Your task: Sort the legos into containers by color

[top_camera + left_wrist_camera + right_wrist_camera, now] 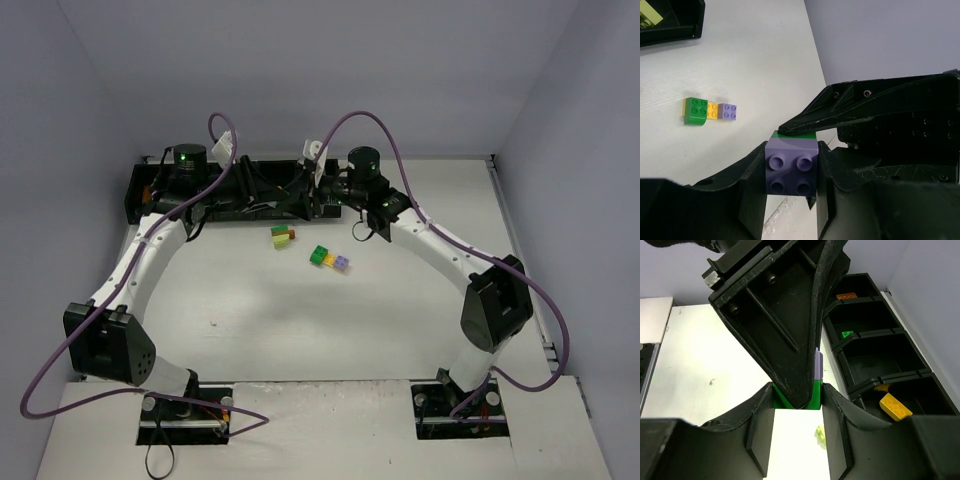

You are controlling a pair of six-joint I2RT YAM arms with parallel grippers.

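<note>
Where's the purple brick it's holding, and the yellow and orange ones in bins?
Held purple brick (792, 172): left wrist view, studded face.
Binned yellow brick (894, 406): right wrist view, studded top.
Binned orange brick (846, 296): right wrist view, top.

Joined lilac brick (791, 167) and green brick (814, 394) clamped between jaws; loose bricks (329, 258) lie near black bins (880, 365).

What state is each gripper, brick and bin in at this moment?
left gripper, shut on lilac brick
right gripper, shut on green brick
lilac brick, joined to green brick
table bricks, loose, two clusters
bins, open; three hold bricks, one looks empty
</note>
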